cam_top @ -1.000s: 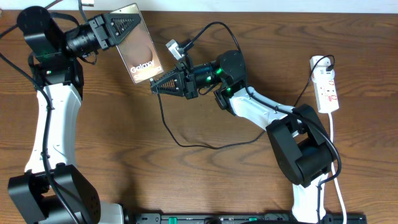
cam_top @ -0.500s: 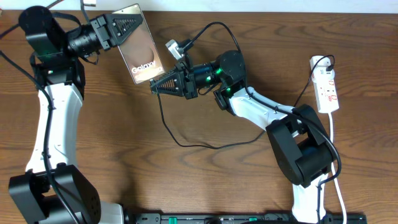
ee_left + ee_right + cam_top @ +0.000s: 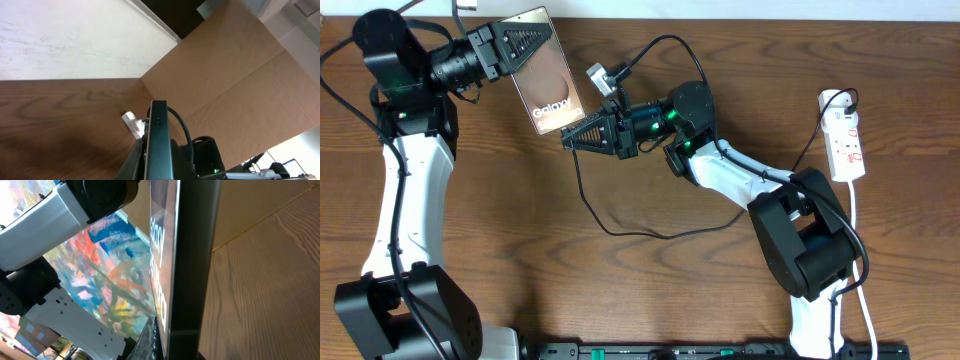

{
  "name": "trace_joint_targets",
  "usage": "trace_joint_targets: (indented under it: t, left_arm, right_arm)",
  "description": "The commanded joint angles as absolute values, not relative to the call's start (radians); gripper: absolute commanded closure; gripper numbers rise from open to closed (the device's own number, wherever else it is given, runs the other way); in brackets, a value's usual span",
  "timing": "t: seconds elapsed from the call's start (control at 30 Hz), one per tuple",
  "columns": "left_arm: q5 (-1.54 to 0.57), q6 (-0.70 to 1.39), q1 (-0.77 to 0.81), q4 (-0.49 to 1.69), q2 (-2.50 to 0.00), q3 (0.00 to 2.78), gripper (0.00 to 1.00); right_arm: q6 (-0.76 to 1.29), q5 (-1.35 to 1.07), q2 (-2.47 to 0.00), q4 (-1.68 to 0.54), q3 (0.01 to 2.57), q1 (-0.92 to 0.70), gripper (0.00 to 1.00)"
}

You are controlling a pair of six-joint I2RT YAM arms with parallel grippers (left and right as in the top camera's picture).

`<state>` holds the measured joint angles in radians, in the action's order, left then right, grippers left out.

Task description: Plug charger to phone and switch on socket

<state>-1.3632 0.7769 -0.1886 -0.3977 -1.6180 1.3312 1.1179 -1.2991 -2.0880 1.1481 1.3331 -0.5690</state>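
We see left end effector (image 3: 534, 41) pinching flat dark phone (image 3: 546, 82), right end effector (image 3: 570, 140) pinching thin black charger (image 3: 581, 180); plugging looks unfinished, white socket strip (image 3: 846, 140) unswitched.

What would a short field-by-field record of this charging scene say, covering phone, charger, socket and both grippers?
phone: held tilted above the table by left gripper
left gripper: shut on phone
right gripper: shut on charger, at phone's lower edge
charger: cable loops across table toward socket
socket: white strip, far right; switch unreadable
plugged in: cannot tell
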Motion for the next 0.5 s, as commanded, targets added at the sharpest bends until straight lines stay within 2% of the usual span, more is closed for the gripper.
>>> trace_joint_targets:
  t: [0.0, 0.47]
  left_arm:
    - [-1.433, 0.767, -0.171, -0.398, -1.614, 1.332, 0.93]
    - [-1.440, 0.762, -0.171, -0.398, -1.614, 1.332, 0.93]
  right_arm:
    - [1.121, -1.169, -2.082, 1.161, 1.356, -0.570, 0.99]
    - [1.121, -1.127, -2.082, 1.169, 1.356, -0.563, 0.99]
